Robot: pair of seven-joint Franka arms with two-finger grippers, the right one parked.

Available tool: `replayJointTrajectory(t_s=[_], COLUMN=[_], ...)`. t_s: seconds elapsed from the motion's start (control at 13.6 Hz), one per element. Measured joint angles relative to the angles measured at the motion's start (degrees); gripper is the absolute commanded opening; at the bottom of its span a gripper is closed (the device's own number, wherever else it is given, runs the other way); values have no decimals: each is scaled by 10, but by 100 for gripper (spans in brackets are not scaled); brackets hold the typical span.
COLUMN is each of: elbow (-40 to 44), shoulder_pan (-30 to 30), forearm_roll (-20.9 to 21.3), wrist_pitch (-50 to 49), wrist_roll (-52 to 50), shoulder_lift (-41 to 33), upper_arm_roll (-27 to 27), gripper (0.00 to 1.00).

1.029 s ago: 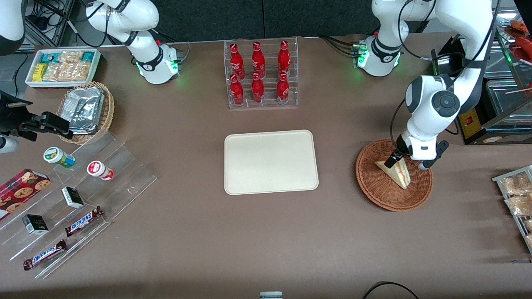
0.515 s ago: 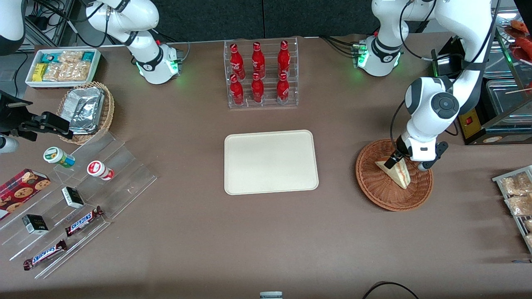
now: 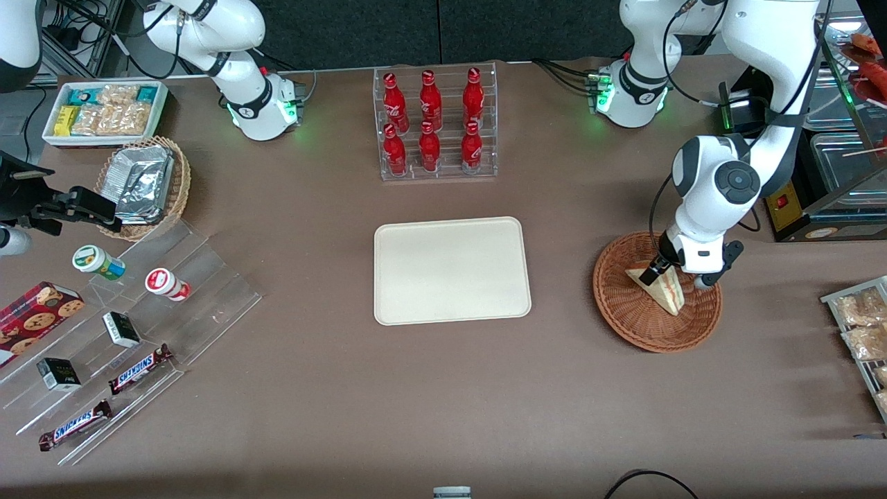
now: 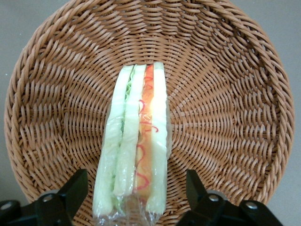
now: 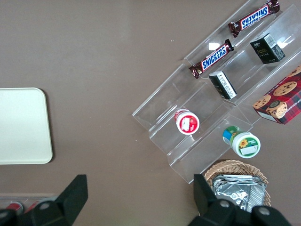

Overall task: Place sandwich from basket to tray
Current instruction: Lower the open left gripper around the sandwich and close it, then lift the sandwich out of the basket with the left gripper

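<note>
The claw [image 4: 133, 197], fingers apart, straddles the sandwich [image 4: 136, 146] in the basket [image 4: 235, 117]; soft and squashable, best pinched gently across its bread faces

A brown table [image 3: 332, 402] carries a cream tray [image 3: 452, 270] at its middle. Toward the working arm's end sits a wicker basket [image 3: 627, 315], the gripper [image 3: 675, 274] poised over it. A bottle rack [image 3: 436, 125] stands farther from the front camera than the tray; a clear stepped stand [image 3: 201, 305] lies toward the parked arm's end.
</note>
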Motion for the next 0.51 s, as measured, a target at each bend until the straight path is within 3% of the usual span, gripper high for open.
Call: replayJointTrajectory(t_s=[0.51], elbow=[4], shoulder_pan=[0], forearm_roll=[0], wrist_pitch=[0], wrist_roll=[0], shoulder_lift=[0], upper_arm_roll=[0], gripper=[0])
